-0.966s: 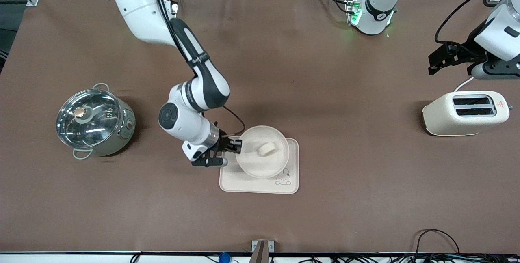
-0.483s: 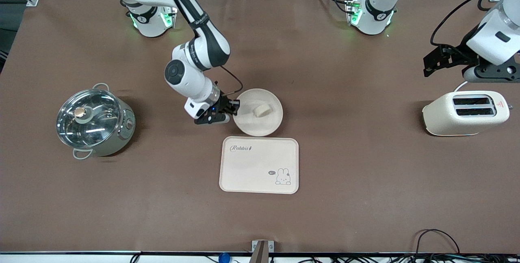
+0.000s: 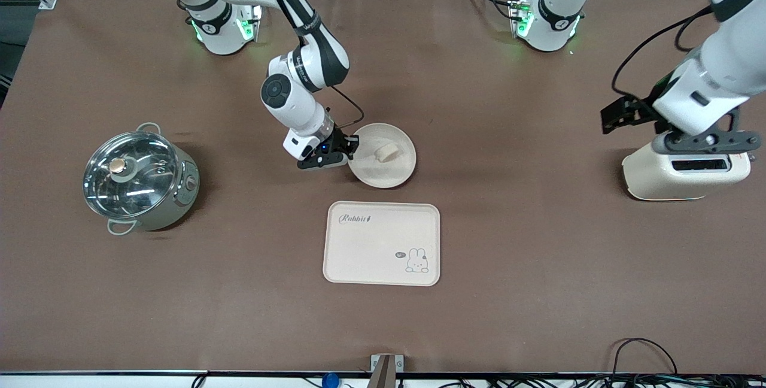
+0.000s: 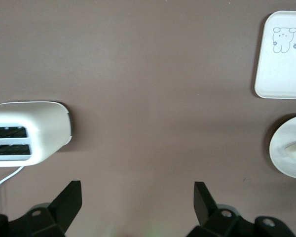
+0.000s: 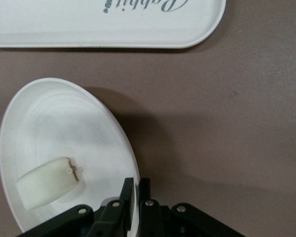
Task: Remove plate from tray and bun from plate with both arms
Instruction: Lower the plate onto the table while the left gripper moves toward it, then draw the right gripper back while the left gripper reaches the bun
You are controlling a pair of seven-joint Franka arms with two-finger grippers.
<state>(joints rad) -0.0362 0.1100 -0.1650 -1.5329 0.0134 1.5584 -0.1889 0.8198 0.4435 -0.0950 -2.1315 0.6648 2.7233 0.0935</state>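
The round cream plate [image 3: 386, 166] is tilted above the brown table, over a spot farther from the front camera than the rabbit tray [image 3: 382, 243]. The pale bun [image 3: 385, 151] lies in it. My right gripper [image 3: 349, 147] is shut on the plate's rim at the edge toward the right arm's end. In the right wrist view its jaws [image 5: 136, 190] pinch the rim of the plate [image 5: 59, 133], with the bun [image 5: 48, 180] beside them. My left gripper [image 3: 658, 118] is open and empty over bare table between the toaster [image 3: 688, 172] and the plate. Its wrist view shows wide-spread fingertips [image 4: 71, 195].
A steel pot with a glass lid [image 3: 139, 178] stands toward the right arm's end. The cream toaster [image 4: 27, 132] stands toward the left arm's end, its cord trailing. The rabbit tray [image 5: 103, 22] lies near the table's middle, and shows in the left wrist view [image 4: 283, 54].
My right gripper carried the plate with the bun off the tray and away from the front camera, then tilted it. My left arm moved in over bare table between the toaster and the plate.
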